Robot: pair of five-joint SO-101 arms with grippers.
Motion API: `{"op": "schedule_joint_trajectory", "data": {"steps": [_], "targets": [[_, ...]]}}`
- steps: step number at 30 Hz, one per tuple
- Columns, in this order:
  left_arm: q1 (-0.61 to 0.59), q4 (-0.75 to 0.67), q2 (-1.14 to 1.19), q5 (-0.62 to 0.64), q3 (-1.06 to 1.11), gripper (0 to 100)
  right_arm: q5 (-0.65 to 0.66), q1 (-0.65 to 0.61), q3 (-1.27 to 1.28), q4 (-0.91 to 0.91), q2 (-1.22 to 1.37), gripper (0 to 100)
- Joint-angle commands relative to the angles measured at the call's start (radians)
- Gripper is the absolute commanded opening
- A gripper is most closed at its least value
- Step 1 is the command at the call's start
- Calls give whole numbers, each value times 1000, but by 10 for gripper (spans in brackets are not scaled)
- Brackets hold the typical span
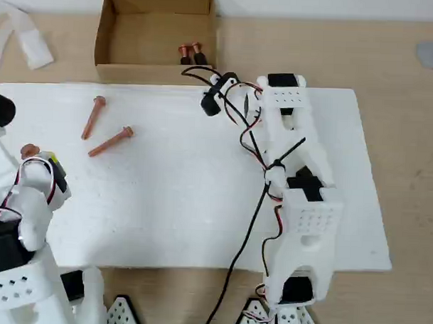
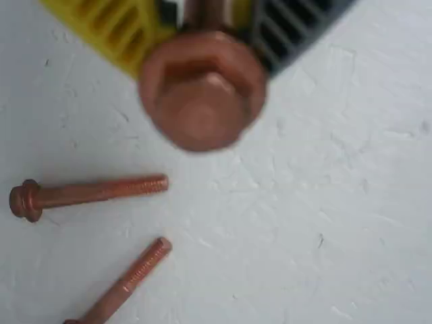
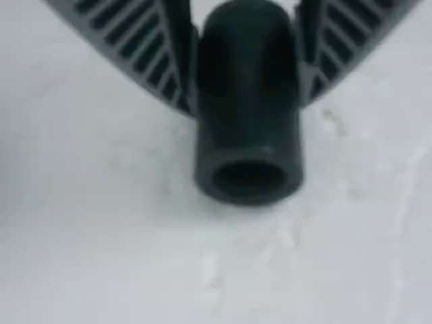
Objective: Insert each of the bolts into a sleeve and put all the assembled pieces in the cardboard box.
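Bolt (image 2: 202,94) clamped in left end effector (image 2: 202,40); sleeve (image 3: 248,155) clamped in right end effector (image 3: 246,81).

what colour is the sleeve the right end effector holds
Black; the sleeve shows best in the right wrist view.

Wooden table (image 1: 409,140) with cardboard box (image 1: 101,41) and white mat (image 1: 186,203), bolt (image 1: 93,118) and second bolt (image 1: 110,142) on the mat.
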Motion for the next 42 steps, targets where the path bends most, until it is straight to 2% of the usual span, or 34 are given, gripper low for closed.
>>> {"op": "schedule_joint_trajectory", "data": {"steps": [1, 10, 23, 30, 35, 42], "targets": [[6, -12, -16, -6, -14, 6, -61, -31, -58, 106, -62, 9], [6, -14, -16, -6, -14, 6, -69, -76, -111, 299, -291, 9], [14, -21, -16, -6, -14, 6, -278, -105, -85, 304, -783, 10], [14, -71, -16, -6, -12, 6, -419, -122, 134, 304, -1044, 10], [14, -117, -16, -6, -5, 6, -425, -117, 312, 249, -1237, 10], [15, -204, -15, -6, 25, 6, -427, -119, 596, 46, -1567, 10]]}}
